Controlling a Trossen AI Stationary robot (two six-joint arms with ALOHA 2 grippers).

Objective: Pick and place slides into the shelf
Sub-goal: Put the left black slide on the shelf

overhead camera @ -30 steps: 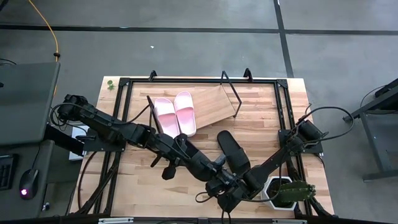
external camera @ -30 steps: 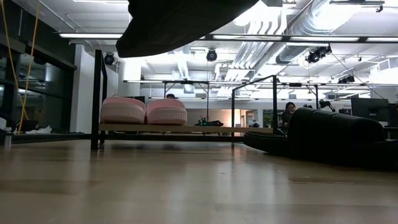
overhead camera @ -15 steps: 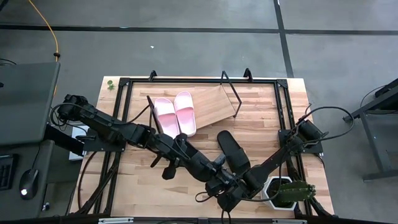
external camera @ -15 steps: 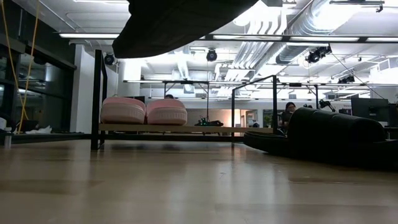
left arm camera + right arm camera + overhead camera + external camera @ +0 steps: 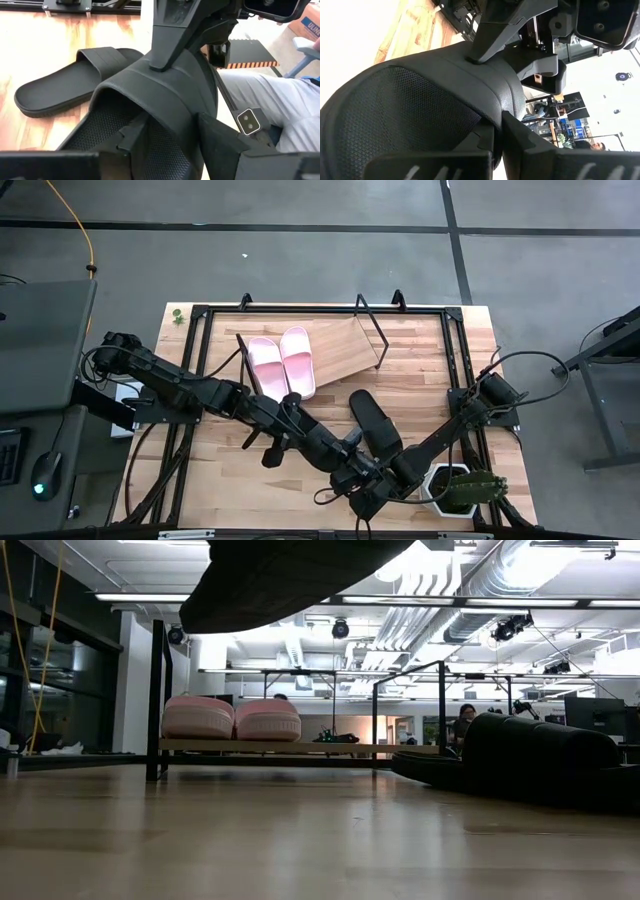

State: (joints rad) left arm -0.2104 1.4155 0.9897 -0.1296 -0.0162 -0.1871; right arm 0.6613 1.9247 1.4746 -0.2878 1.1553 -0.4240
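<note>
Two pale pink slides (image 5: 283,362) lie side by side on the left half of the tilted shelf (image 5: 350,348); in the low view they show as (image 5: 232,718). One black slide (image 5: 375,425) lies flat on the table, also seen as (image 5: 65,85). The other black slide (image 5: 290,580) hangs in the air near the table's front edge, under both grippers. My right gripper (image 5: 500,137) is shut on its strap. My left gripper (image 5: 170,137) is open, one finger under the same strap and one outside it. In the high view the arms hide part of the held slide. My right gripper pinches the held slide's wide strap (image 5: 470,85) at its edge, one finger (image 5: 480,140) inside the hollow under the strap and one (image 5: 535,135) outside. It comes from the table's right. The slide hangs lifted clear of the table.
A potted plant in a white pot (image 5: 455,488) stands at the near right corner, close to the right arm. A black frame (image 5: 200,380) runs round the tabletop. The shelf's right half is bare wood. A person (image 5: 463,720) shows in the room beyond.
</note>
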